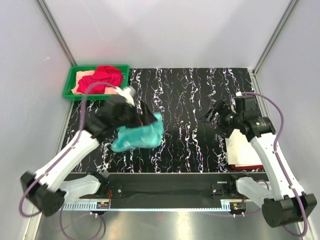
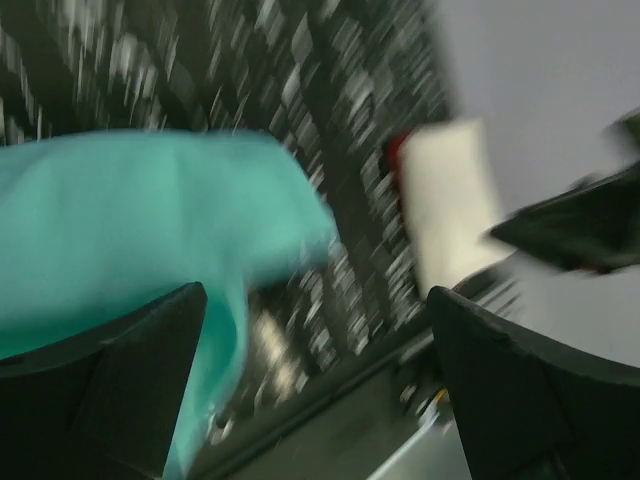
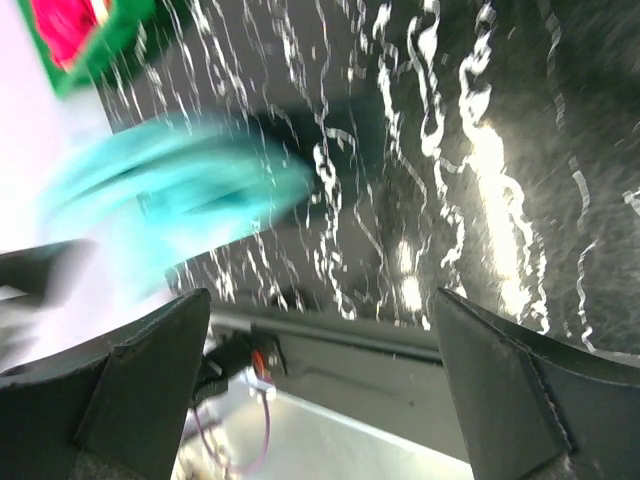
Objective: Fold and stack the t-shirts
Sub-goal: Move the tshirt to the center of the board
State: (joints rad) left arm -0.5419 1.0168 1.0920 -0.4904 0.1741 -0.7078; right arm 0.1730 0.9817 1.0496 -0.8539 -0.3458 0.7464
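Note:
A mint-teal t-shirt (image 1: 140, 134) is moving in the air over the black marbled table, left of centre; it also shows as blurred teal cloth (image 2: 130, 220) (image 3: 180, 190) in both wrist views. My left gripper (image 1: 142, 116) (image 2: 315, 300) sweeps fast at its upper edge, open, with the cloth beside its left finger (image 2: 120, 380) and nothing between the fingers. My right gripper (image 1: 212, 112) (image 3: 322, 300) hangs open and empty over the table's right half, well apart from the teal shirt. A red t-shirt (image 1: 102, 77) lies on a peach one (image 1: 77, 89) in the green tray (image 1: 70, 85). A folded cream-white t-shirt (image 1: 245, 150) (image 2: 450, 200) rests at the right, over a red edge (image 1: 250, 168).
The green tray stands in the back left corner, beside the white wall. The right arm's forearm (image 1: 272, 150) crosses over the folded stack. A black rail (image 1: 165, 187) runs along the table's near edge between the arm bases. White walls enclose the table on three sides.

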